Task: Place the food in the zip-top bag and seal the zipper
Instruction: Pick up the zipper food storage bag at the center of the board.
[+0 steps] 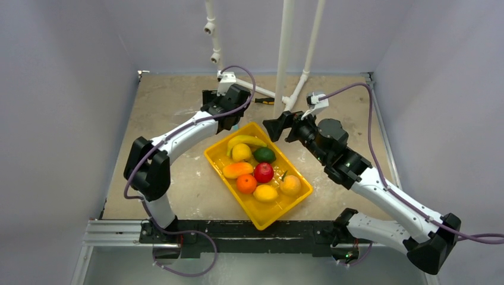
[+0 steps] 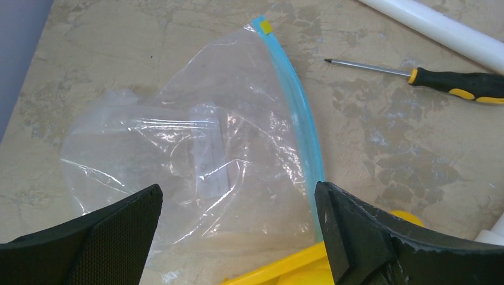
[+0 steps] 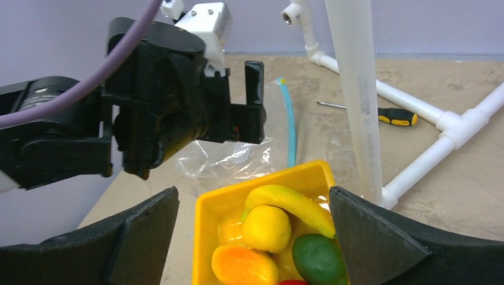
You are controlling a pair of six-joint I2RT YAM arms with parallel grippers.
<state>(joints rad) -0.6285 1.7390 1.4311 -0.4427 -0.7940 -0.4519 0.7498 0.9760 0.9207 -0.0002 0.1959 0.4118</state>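
clear bag point(image 2: 196, 136) below left tool point(image 2: 238, 193)

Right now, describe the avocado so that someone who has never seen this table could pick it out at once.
Start at the yellow tray in the middle of the table. At its far end lies the banana; the avocado sits just beside it, beyond the red apple. It is the only dark green fruit there.

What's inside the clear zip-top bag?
The soft clear plastic bag looks empty, only creases and a pale rectangular patch; its near edge is hidden behind the yellow plastic tray.
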